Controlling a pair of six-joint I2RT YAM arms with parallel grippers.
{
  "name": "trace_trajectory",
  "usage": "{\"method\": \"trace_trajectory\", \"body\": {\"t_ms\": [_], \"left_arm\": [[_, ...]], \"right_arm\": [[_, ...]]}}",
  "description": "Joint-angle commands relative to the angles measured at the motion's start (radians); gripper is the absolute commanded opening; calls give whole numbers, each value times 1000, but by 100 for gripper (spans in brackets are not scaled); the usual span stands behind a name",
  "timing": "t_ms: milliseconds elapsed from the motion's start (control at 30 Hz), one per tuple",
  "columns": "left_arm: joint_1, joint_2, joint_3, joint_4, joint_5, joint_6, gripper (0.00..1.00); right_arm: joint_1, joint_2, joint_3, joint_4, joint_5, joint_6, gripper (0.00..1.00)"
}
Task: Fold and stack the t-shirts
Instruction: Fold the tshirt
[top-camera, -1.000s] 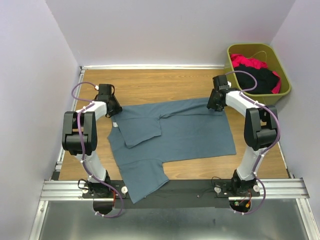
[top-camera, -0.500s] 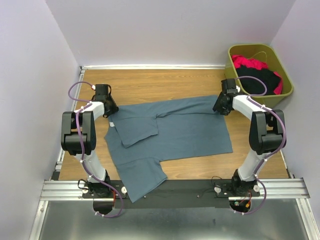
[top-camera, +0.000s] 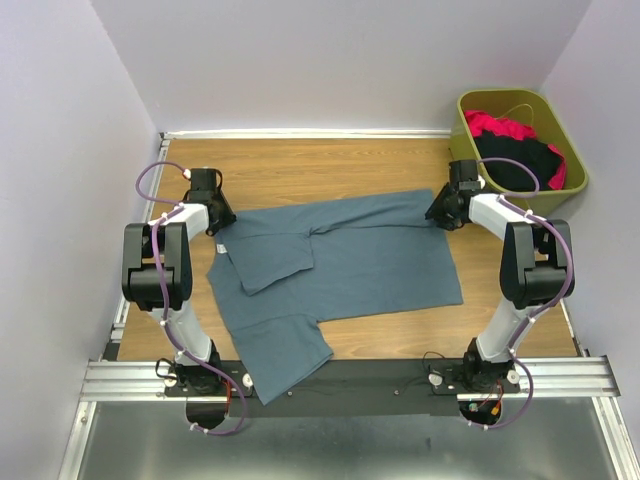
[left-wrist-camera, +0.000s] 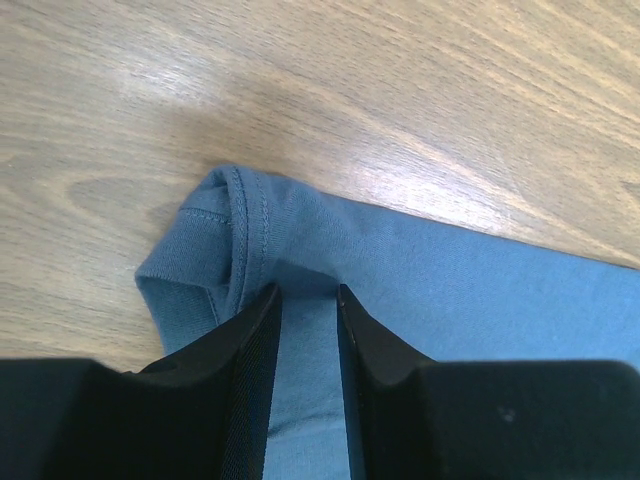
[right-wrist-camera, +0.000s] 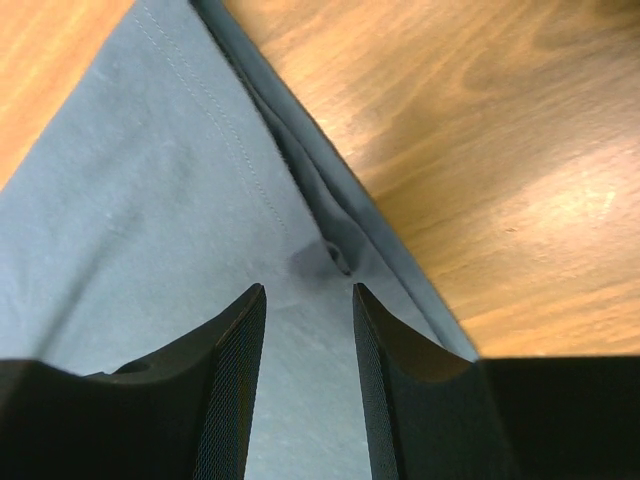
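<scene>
A slate-blue t-shirt (top-camera: 360, 265) lies spread on the wooden table, one sleeve folded in over its chest. My left gripper (top-camera: 220, 220) is at the shirt's far left corner. In the left wrist view its jaws (left-wrist-camera: 308, 292) are part open over the cloth (left-wrist-camera: 440, 300) by a stitched hem. My right gripper (top-camera: 441, 211) is at the far right corner. In the right wrist view its jaws (right-wrist-camera: 308, 290) stand apart over flat cloth (right-wrist-camera: 130, 180) with a small pucker at the tips. A red-pink shirt (top-camera: 500, 126) and a black shirt (top-camera: 525, 160) lie in the bin.
The olive-green bin (top-camera: 463, 125) stands at the back right, just beyond my right arm. Walls close in the table on the left, back and right. Bare wood (top-camera: 320, 170) shows behind the shirt. The shirt's near sleeve hangs over the black front rail (top-camera: 400, 375).
Both grippers moved outward, the left to the left and the right to the right, drawing the shirt's far edge straighter. The whole shirt shifted slightly left. Little moved in the last half second.
</scene>
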Motion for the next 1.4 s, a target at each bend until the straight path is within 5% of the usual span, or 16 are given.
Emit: {"method": "trace_trajectory", "body": {"t_ms": [0, 600, 1367], "left_arm": [[18, -6, -31, -48, -101, 30, 37], [61, 8, -4, -62, -164, 62, 38], [60, 5, -11, -56, -143, 64, 38]], "right_arm": [[-20, -1, 4, 54, -30, 31, 47], [115, 37, 125, 46, 53, -55, 49], [118, 163, 131, 52, 93, -23, 44]]}}
